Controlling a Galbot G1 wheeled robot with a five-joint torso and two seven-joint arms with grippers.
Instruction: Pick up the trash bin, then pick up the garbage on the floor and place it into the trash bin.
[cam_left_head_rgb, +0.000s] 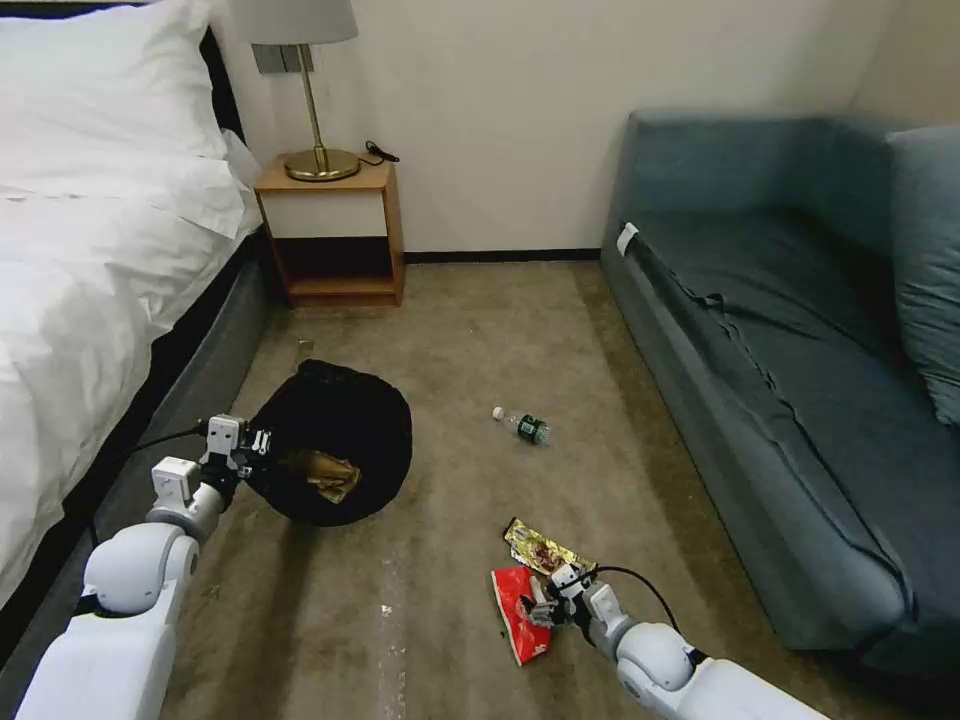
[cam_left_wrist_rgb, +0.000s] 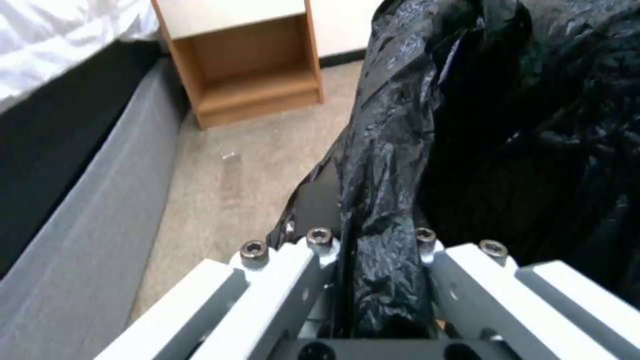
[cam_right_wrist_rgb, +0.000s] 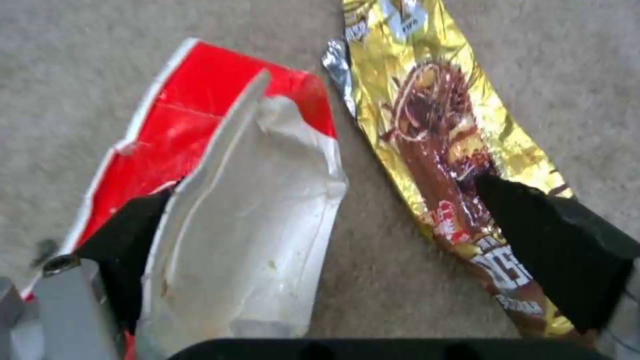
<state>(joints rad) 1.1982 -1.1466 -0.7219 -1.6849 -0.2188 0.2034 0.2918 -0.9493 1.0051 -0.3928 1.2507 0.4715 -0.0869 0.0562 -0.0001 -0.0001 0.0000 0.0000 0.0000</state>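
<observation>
Black crinkled liner drapes the trash bin (cam_left_head_rgb: 335, 455), which the left end effector (cam_left_head_rgb: 252, 443) holds by its rim beside the bed (cam_left_head_rgb: 90, 260), fingers clamped on the plastic (cam_left_wrist_rgb: 387, 200); a crumpled brown paper bag (cam_left_head_rgb: 322, 475) lies inside. On the carpet, the right end effector (cam_left_head_rgb: 545, 600) hangs spread wide above the red snack packet (cam_left_head_rgb: 520, 615) and the gold wrapper (cam_left_head_rgb: 540, 550), one fingertip over each. Farther off, nearer the sofa (cam_left_head_rgb: 800, 380), lies the small clear bottle (cam_left_head_rgb: 525, 425).

One trash bin (cam_left_head_rgb: 335, 445), one bottle (cam_left_head_rgb: 524, 425), two wrappers (cam_left_head_rgb: 545, 550), two tools (cam_left_head_rgb: 545, 608).
</observation>
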